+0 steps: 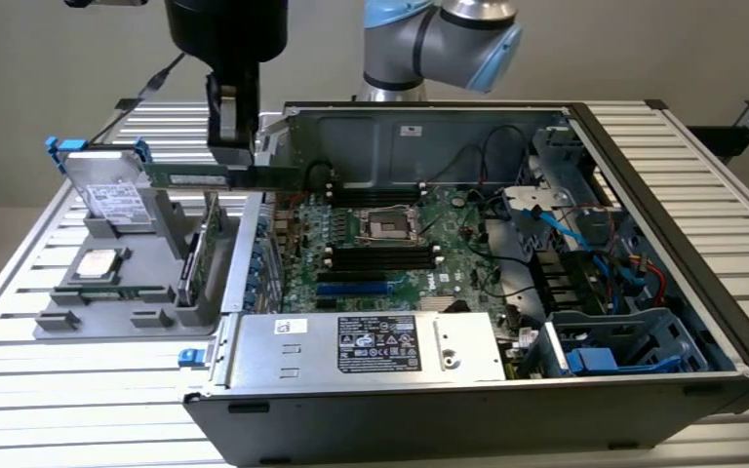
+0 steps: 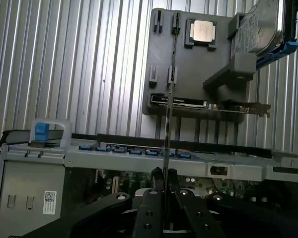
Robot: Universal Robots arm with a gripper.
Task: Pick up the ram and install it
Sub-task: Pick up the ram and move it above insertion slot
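Gripper: the gripper (image 1: 234, 156) hangs over the case's edge on the exterior view's left, its fingers (image 2: 155, 184) closed narrow on the ram.
Ram: the ram (image 1: 186, 178) is a slim green stick held off every surface, long side level, pinched at its upper edge. In the wrist view it shows edge-on as a thin line (image 2: 167, 129) running out from between the fingers.
Ram's place: above the gap between the grey tray (image 1: 56, 320) and the open computer case (image 1: 479, 395), well apart from the black slots (image 1: 374, 255) on the motherboard (image 1: 459, 234).
Tray: it sits on the bench (image 1: 36, 390) just beside the case. It carries a silver hard drive (image 1: 114, 200) standing tilted in a blue frame, a square processor chip (image 1: 98, 263) lying flat, and a larger green card (image 1: 196, 258) standing on edge.
Case: it lies open on its side, with a power supply (image 1: 362, 343) at the near edge and cables on the exterior view's right.
Arm: its grey and blue joint (image 1: 447, 34) stands behind the case.
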